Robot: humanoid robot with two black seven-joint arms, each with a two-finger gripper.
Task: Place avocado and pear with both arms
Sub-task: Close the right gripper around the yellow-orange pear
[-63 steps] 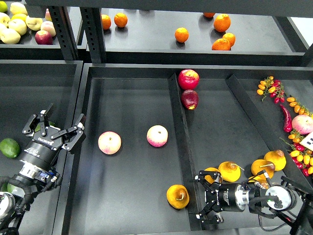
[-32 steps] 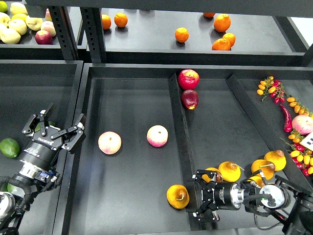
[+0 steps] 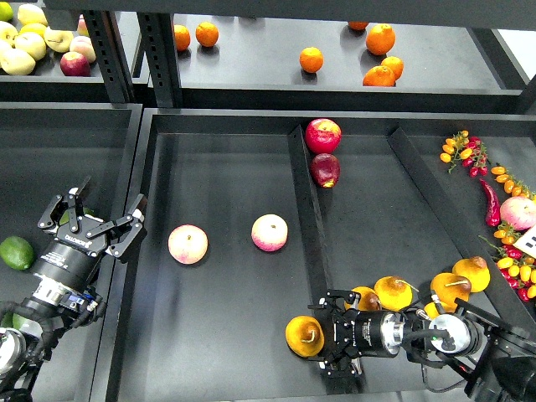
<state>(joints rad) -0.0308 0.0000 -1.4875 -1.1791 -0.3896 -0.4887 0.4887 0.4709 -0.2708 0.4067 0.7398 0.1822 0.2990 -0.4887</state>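
Note:
A golden pear [image 3: 303, 335] with a brown stem lies at the front right corner of the middle tray [image 3: 226, 176]. My right gripper [image 3: 329, 337] is open, reaches left across the divider and stands just to the right of this pear, close to it. My left gripper [image 3: 94, 224] is open and empty above the left tray. A dark green fruit [image 3: 72, 215], perhaps the avocado, shows only as a sliver behind its fingers. A brighter green oval fruit [image 3: 15, 252] lies left of the gripper.
More golden pears [image 3: 392, 292] lie in the right bin behind my right arm. Two pink-cream fruits [image 3: 188, 244] sit mid-tray, with red apples [image 3: 322, 135] by the divider [image 3: 306, 218]. Oranges [image 3: 311, 59] are on the back shelf and chillies [image 3: 491, 201] at the right.
My right gripper has slid left along the front, over the divider, and closed in on the pear in the middle tray. The left arm has not moved.

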